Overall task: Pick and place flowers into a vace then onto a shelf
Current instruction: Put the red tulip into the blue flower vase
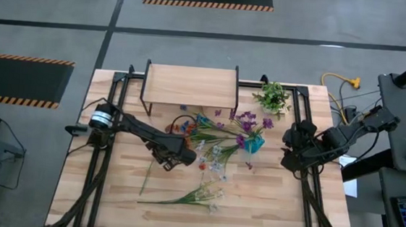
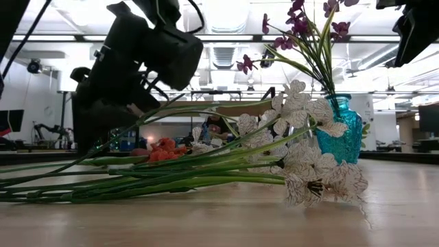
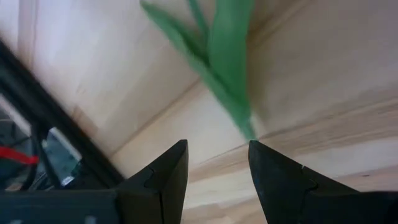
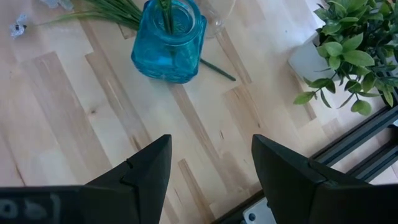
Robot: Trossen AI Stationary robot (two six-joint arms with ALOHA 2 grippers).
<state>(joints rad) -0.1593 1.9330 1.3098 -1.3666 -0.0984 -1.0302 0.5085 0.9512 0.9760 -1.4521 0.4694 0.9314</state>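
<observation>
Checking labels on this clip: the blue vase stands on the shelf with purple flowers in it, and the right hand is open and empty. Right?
Not quite. The blue vase stands on the table, in front of the shelf, not on it; the high view shows this. The purple flowers are in it, and the right hand is open and empty.

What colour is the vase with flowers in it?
The vase is see-through turquoise blue, clearest in the right wrist view.

High view looks straight down on the whole table (image 1: 268,206); low view sits at tabletop level, close in — both catch the blue vase (image 1: 256,143), as does the right wrist view.
</observation>
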